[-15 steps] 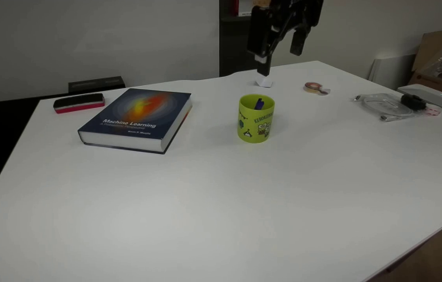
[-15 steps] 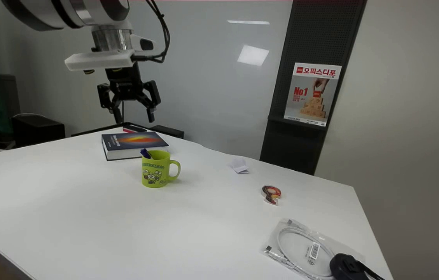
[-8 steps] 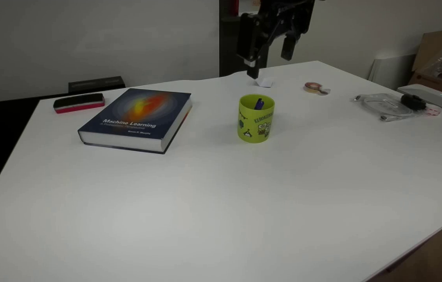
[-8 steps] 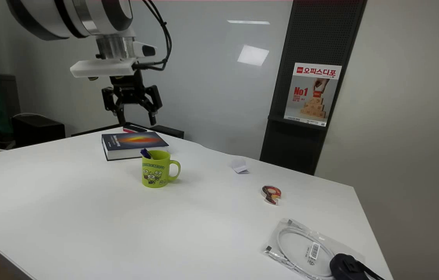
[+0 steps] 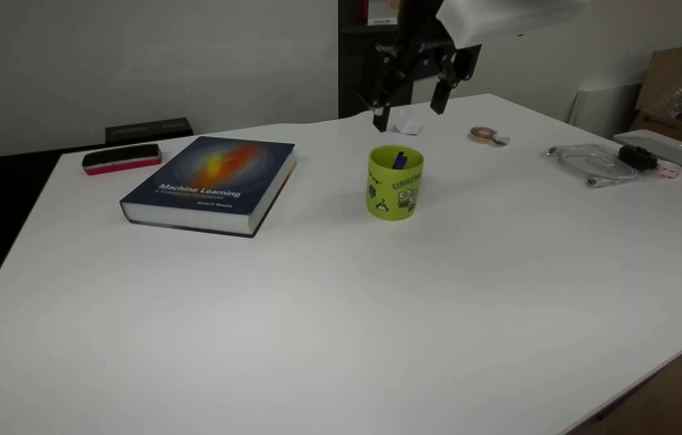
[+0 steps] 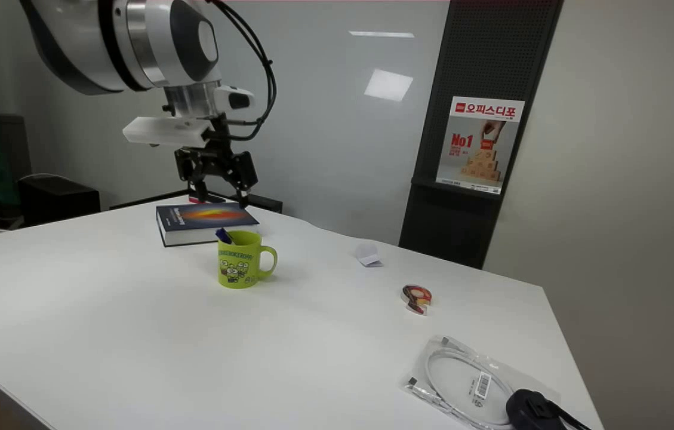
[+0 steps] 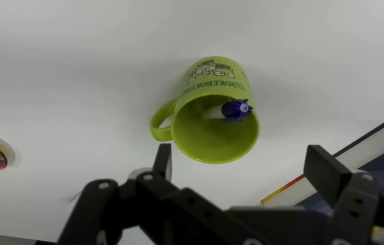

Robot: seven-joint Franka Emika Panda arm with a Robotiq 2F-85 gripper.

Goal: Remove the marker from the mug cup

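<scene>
The slim white marker with a blue-violet cap (image 7: 228, 110) sits inside the glossy yellow-green cylindrical mug with a side handle (image 6: 235, 261), cap end uppermost. Its long axis is tilted: in the wrist view the white barrel runs from the mug interior toward the right, and the cap points at the rim section opposite the handle. In an exterior view the cap projects above that rim section, angled away from the handle; the lower end is hidden in the mug. Legible markings are as follows: the mug wall carries the capitals "KEROKERO" above cartoon faces; the thick dark-blue hardcover book (image 5: 214, 181) on the white flat-topped table (image 5: 256, 338) carries the title "Machine Learning" — the smaller lines beneath are too blurred to read surely; the rectangular red-and-white poster (image 6: 475, 148) carries the Korean heading "오피스디포" and a red "No1". The jaws of the black two-finger gripper (image 5: 409, 116) are spread apart and released. In the wrist view, the marker lies beyond the fingertips, higher in the picture — laterally between them, yet apart from both. In both exterior views the fingertips appear above the mug rim, apart from the mug.
</scene>
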